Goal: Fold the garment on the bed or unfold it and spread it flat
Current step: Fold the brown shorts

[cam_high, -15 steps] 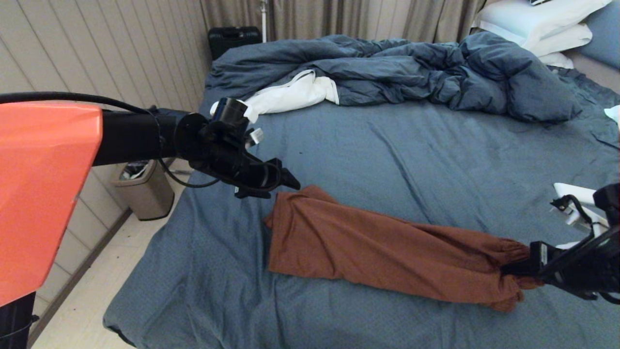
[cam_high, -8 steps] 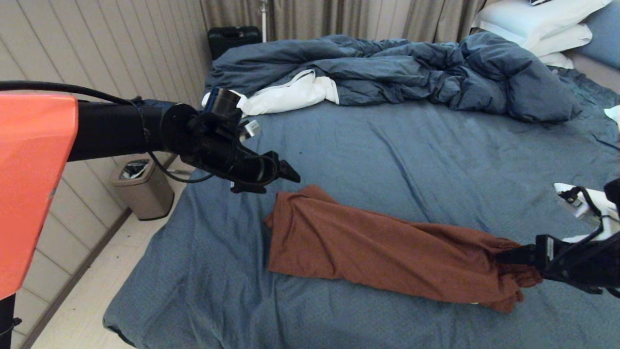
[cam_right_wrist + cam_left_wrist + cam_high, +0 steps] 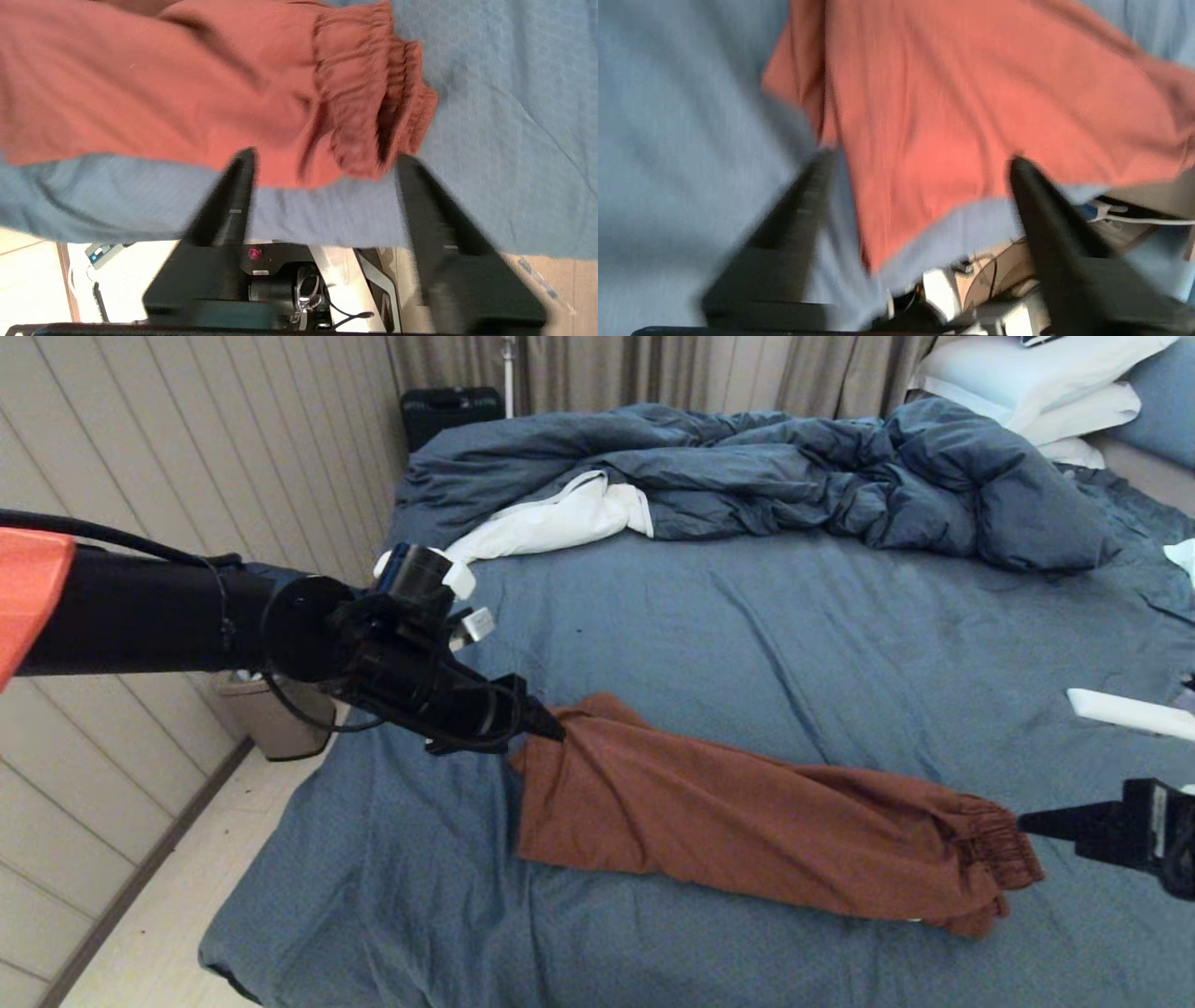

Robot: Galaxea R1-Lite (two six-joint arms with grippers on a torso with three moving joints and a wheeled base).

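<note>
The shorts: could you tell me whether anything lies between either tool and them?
Nothing visible does. The left tool is at the shorts' hem end, the right tool just off the waistband; only bare sheet lies around.

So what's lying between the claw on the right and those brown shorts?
Nothing but bare blue sheet. In the head view the right gripper sits just off the shorts' gathered waistband; the right wrist view shows its open fingers with only sheet between them and the waistband.

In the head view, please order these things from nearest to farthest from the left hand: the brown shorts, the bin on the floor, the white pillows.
From the left hand:
1. The brown shorts, right at its tips, on the bed.
2. The bin, on the floor beside the bed, behind the arm.
3. The white pillows, at the far right corner.
</note>
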